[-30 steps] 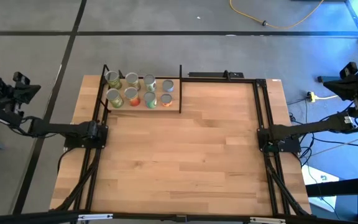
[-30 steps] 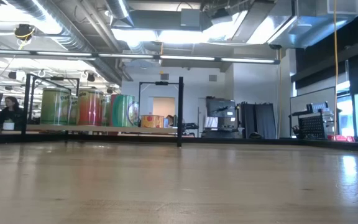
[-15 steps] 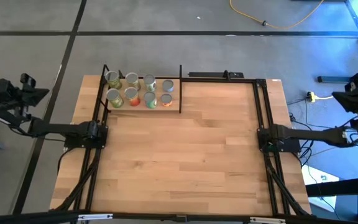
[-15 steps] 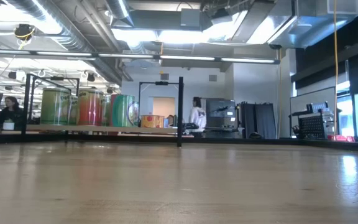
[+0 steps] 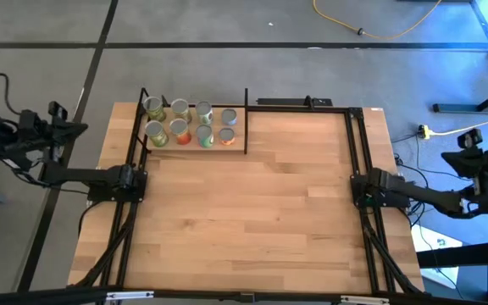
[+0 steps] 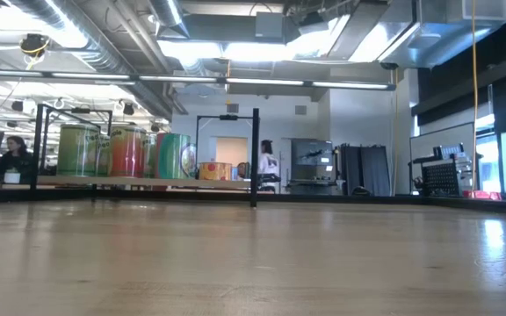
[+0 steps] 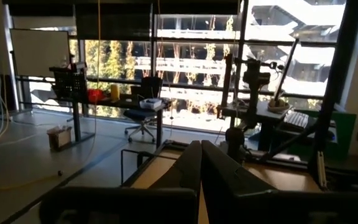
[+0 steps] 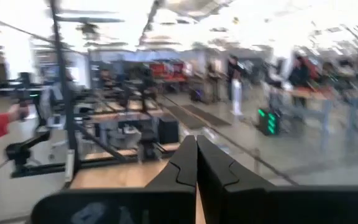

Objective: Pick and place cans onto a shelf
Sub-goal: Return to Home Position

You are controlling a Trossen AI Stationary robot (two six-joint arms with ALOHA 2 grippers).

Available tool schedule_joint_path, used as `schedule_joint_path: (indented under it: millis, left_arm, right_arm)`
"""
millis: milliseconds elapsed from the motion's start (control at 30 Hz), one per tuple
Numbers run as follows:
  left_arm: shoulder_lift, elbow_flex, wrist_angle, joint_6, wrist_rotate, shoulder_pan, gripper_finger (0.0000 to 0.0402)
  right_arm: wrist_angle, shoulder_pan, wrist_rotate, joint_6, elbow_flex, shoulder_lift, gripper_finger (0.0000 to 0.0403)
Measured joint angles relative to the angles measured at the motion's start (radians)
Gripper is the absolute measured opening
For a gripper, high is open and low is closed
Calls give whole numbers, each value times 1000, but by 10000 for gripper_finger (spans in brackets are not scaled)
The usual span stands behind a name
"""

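Observation:
Several cans (image 5: pixel 190 123) with silvery tops and green-yellow, red-orange or grey-blue labels stand upright in two rows on the shelf (image 5: pixel 239 142), a light-wood board in black rods at the table's far left. In the low view the cans (image 6: pixel 126 151) stand on the shelf board (image 6: pixel 148 182). My left gripper (image 5: pixel 76 130) is off the table's left edge, shut and empty; its fingers meet in the left wrist view (image 7: pixel 200 168). My right gripper (image 5: pixel 464 141) is off the table's right edge, shut and empty, as the right wrist view (image 8: pixel 196 163) shows.
Black frame rails run along the table's left side (image 5: pixel 130 212), right side (image 5: pixel 364 229) and far edge (image 5: pixel 303 104). The wooden tabletop (image 5: pixel 244 220) lies between them. A person (image 6: pixel 266 164) moves in the room behind the table.
My left gripper has moved toward the table's left edge from farther out. My right gripper has moved toward the near side and a little closer to the table. The cans have stayed in place on the shelf.

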Motion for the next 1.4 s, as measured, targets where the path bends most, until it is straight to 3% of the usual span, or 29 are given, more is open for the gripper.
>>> schedule_joint_path:
  millis: [100, 300, 567, 1100, 1400]
  left_arm:
    - [0, -51, 54, 31, 4, 0, 0]
    - [0, -176, 196, 77, 24, 0, 0]
    - [0, -368, 425, 130, 161, -1, 0]
    - [0, -763, 742, 125, 153, -1, 0]
    - [0, -959, 911, 121, 153, -1, 0]
  right_arm:
    - [49, -26, -80, -43, -46, -3, 2]
    - [122, -56, -107, -104, -179, -3, 2]
    - [454, -57, -189, -142, -464, -3, 2]
    - [932, -56, -240, -149, -922, -3, 2]
    - [1191, -56, -283, -76, -1153, -3, 2]
